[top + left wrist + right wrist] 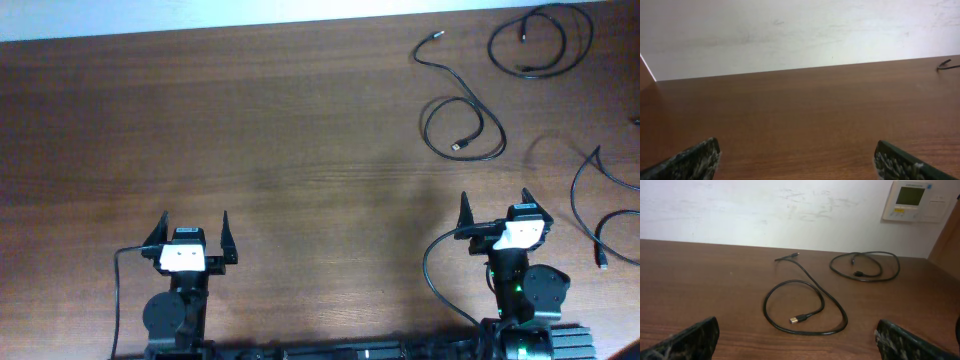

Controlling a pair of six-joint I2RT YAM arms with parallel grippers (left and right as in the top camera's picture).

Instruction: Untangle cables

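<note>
- The cables lie on the far right part of the desk (250,130), and they look already apart: a looped cable (462,125) with a metal plug, a coiled cable (540,40) behind it near the far edge, and a third cable (605,205) at the right edge.
- No cable crosses another in the overhead view, so the untangling seems nearly or fully done.
- The left claw (192,238) is wide open and holds nothing; it sits at the near edge, well apart from every cable.
- The right claw (496,212) is also wide open and empty, near the looped cable but not touching it.
- If any loop still must be opened, the right claw should take the cord close behind the plug and pull slowly along the desk.
- The cords are thin, black, smooth and limp, so they keep soft curves.
- The desk is brown wood with fine grain, flat and a little shiny.
</note>
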